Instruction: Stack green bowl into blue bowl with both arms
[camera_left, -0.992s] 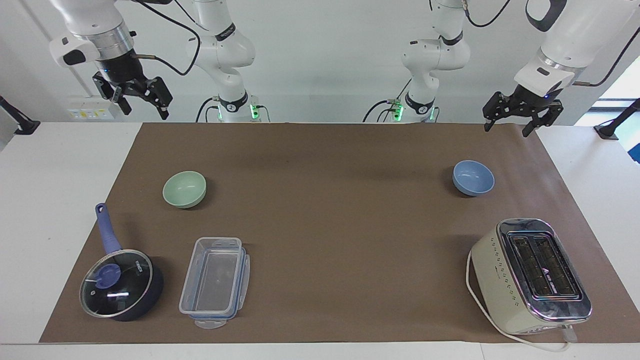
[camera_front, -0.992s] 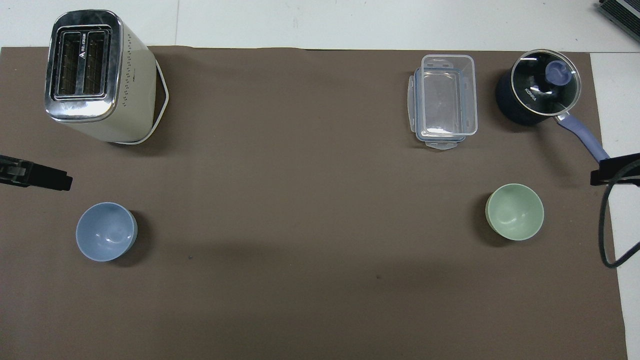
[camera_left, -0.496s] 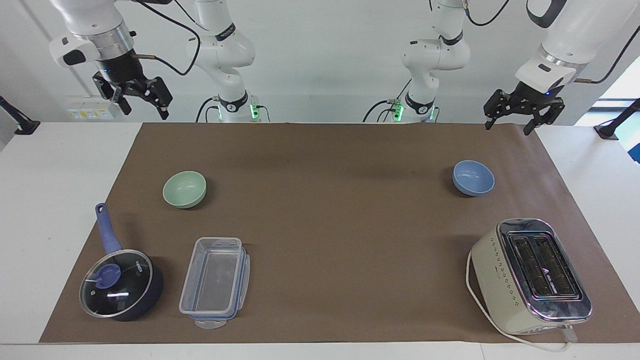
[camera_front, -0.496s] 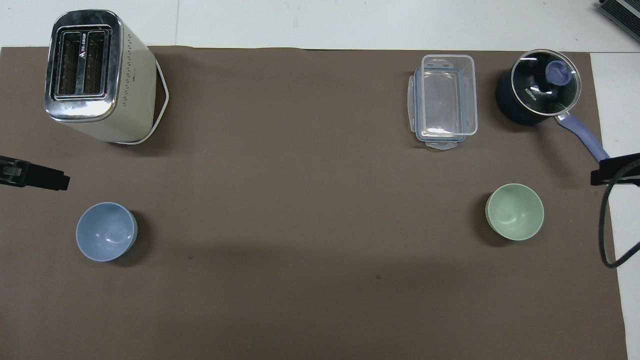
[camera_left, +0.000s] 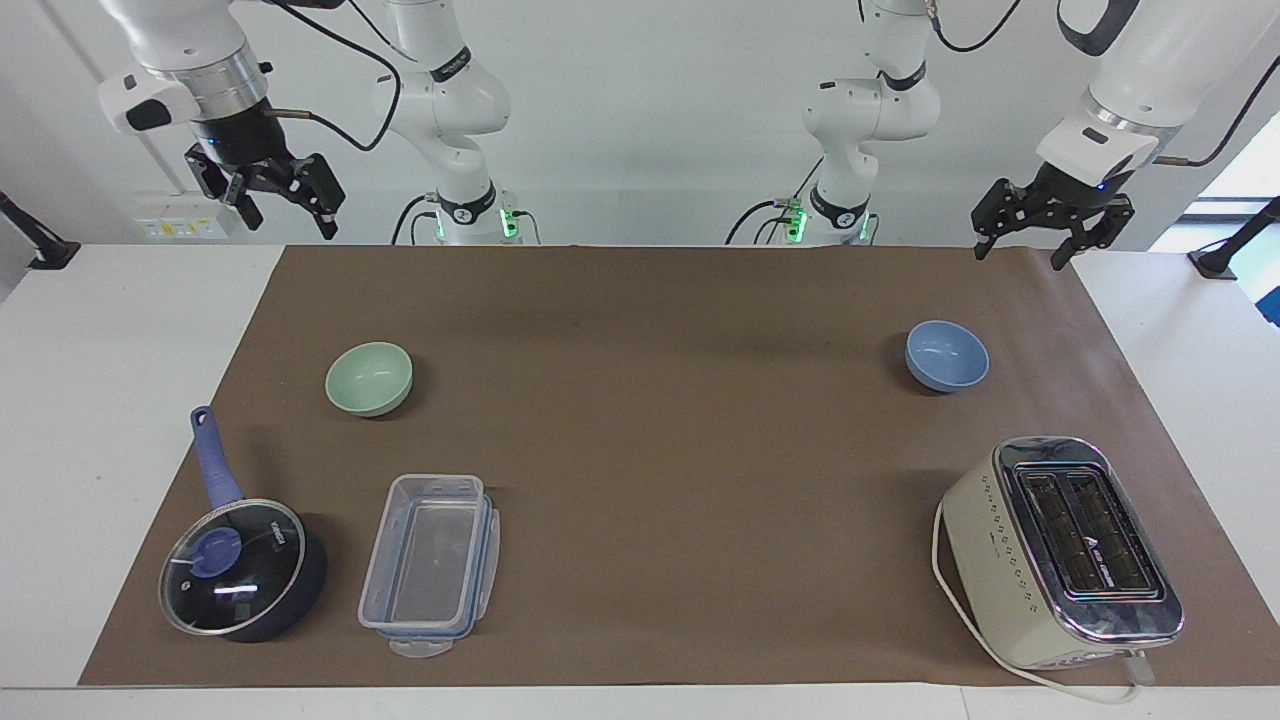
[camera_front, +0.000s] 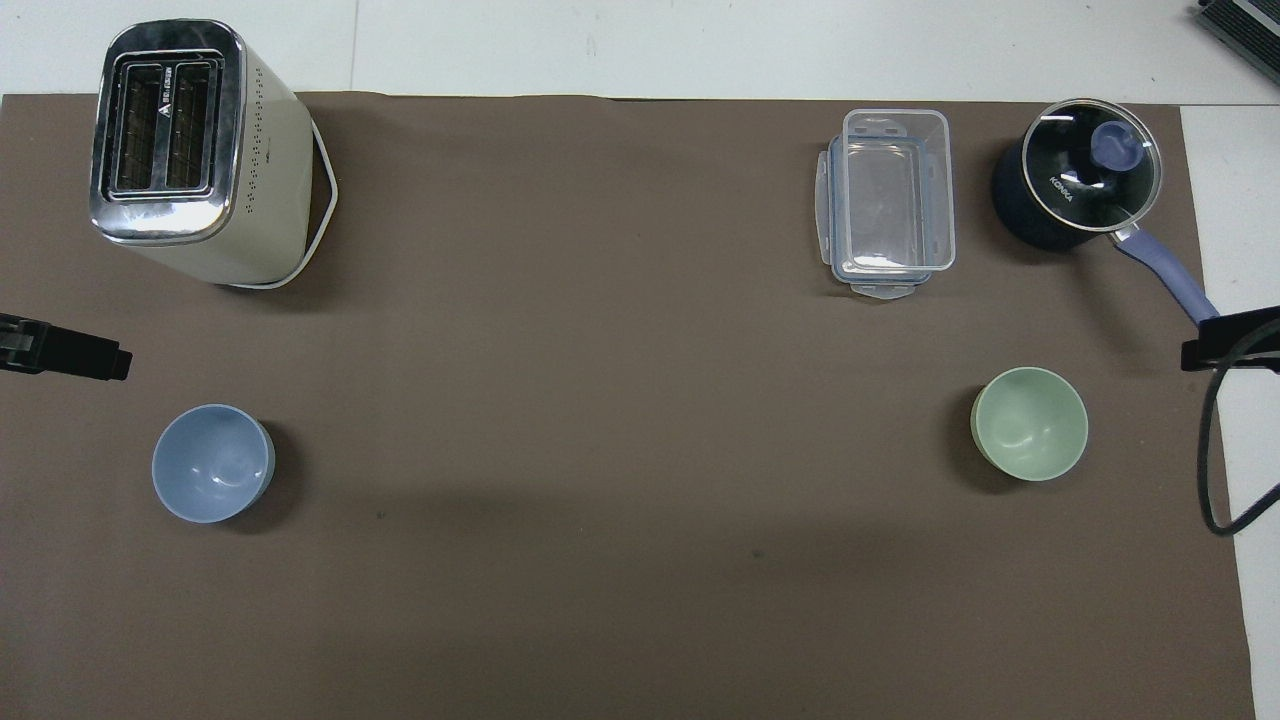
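Facing view: both tools are held released, the left tool above the blue bowl, the right tool above the green bowl.

White wall backs a white table under brown mat.

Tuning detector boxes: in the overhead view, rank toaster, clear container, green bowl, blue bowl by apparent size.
1. toaster
2. clear container
3. green bowl and blue bowl: they look alike in size, so no ranking between them.
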